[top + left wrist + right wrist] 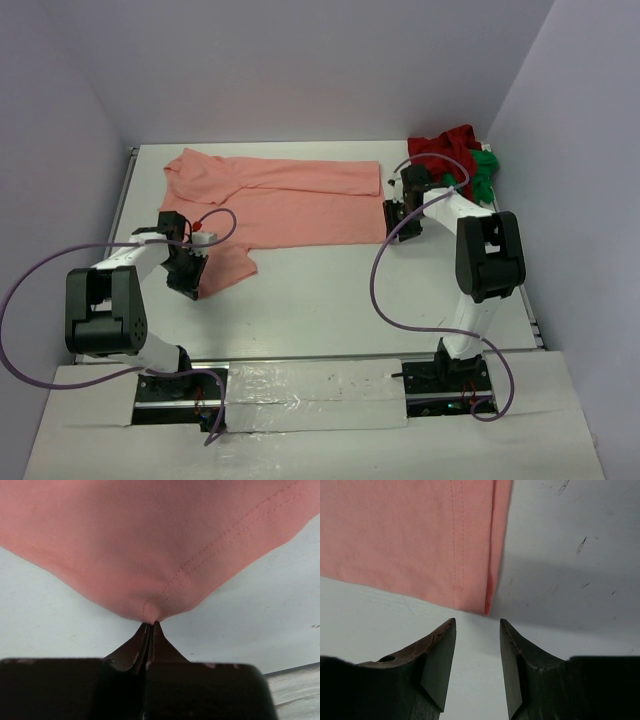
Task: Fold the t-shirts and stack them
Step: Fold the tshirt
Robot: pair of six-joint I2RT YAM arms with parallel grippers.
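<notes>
Three garments lie on the white table [330,310]. Spread flat across the far middle and left is the salmon-pink t-shirt [290,200], its long side running left to right, with one flap reaching toward the near left. Bunched in the far right corner are the dark red t-shirt [440,145] and, just right of it and touching it, the bright green t-shirt [484,178], both crumpled. The left claw [150,626] is pressed together on the pink cloth: its wrist view shows a stitched corner of the fabric drawn to a point and pinched between the tips, the cloth fanning out from there over the table. From above, this grip sits at the near left flap of the shirt. The right claw [477,624] is spread and holds nothing. Its two dark fingers stand apart with bare table between them, and the near right corner of the pink shirt, with its doubled hem seam, lies just beyond the tips without touching them. From above, that claw sits at the shirt's right edge, between the pink shirt and the red and green heap. A purple cable [385,290] loops over the table from the right arm.
</notes>
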